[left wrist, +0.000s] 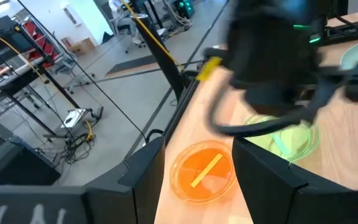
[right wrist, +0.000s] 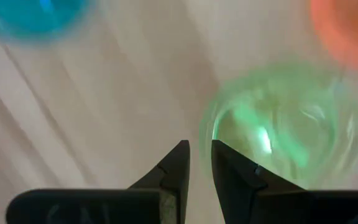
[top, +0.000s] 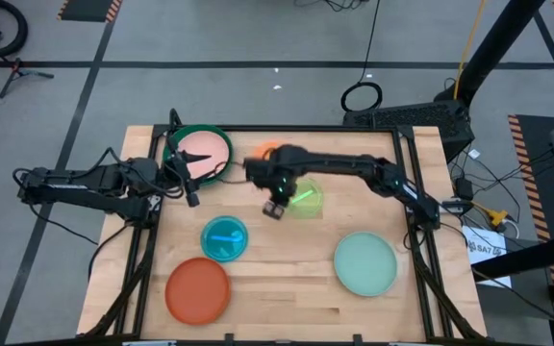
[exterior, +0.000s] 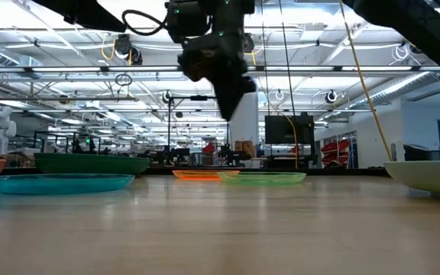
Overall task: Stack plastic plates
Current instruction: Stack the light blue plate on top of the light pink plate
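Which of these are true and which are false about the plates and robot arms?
1. The round pink plastic plate sits inside a dark green plastic plate. True.
2. The small cyan blue plastic plate lies on the red-orange plastic plate. False: they lie side by side on the wooden table.
3. The right gripper holds a plate. False: its jaws are empty, nearly together, above the table beside the lime green plastic plate.
4. The left gripper has open jaws. True.
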Robot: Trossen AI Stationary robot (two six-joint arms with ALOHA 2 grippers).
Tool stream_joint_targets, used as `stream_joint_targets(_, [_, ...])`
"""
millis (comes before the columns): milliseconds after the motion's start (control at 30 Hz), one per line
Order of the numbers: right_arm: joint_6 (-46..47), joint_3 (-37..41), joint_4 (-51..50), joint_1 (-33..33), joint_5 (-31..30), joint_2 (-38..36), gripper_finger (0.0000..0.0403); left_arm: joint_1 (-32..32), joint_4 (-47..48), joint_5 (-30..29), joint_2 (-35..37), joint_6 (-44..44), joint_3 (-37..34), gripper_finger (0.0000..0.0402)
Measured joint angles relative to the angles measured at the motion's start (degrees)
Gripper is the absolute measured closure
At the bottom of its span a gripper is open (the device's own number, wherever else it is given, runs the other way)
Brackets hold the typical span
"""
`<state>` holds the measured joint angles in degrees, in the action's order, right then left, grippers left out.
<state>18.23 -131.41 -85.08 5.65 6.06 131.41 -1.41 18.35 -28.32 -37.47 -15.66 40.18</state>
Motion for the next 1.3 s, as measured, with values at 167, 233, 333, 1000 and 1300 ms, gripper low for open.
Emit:
stream_joint_targets(167, [4.27,0.44,-4.67,-6.44,0.26,0.09,0.0339,0.04,1.07,-0.13,0.04,1.16,0.04,0.0209])
stream_joint_targets(233, [5.78,0.51,-4.85,-8.68,0.28,0.11,0.0339,0.04,2.47,-0.13,0.04,1.88,0.04,0.0209])
stream_joint_targets(333, [6.88,0.94,-5.00,-11.95,-0.13,-0.49,0.0339,0.04,2.86,-0.13,0.04,3.08,0.04,0.0209])
stream_joint_targets(1000, [28.73,65.82,33.99,-18.21,-3.37,-43.39,0.0372,-0.07,1.39,-0.14,0.04,2.90,0.04,0.0209])
stream_joint_targets(1300, [48.51,73.19,32.98,-27.12,3.04,-48.81,0.0350,-0.07,-1.34,-0.16,0.04,-0.97,0.04,0.0209])
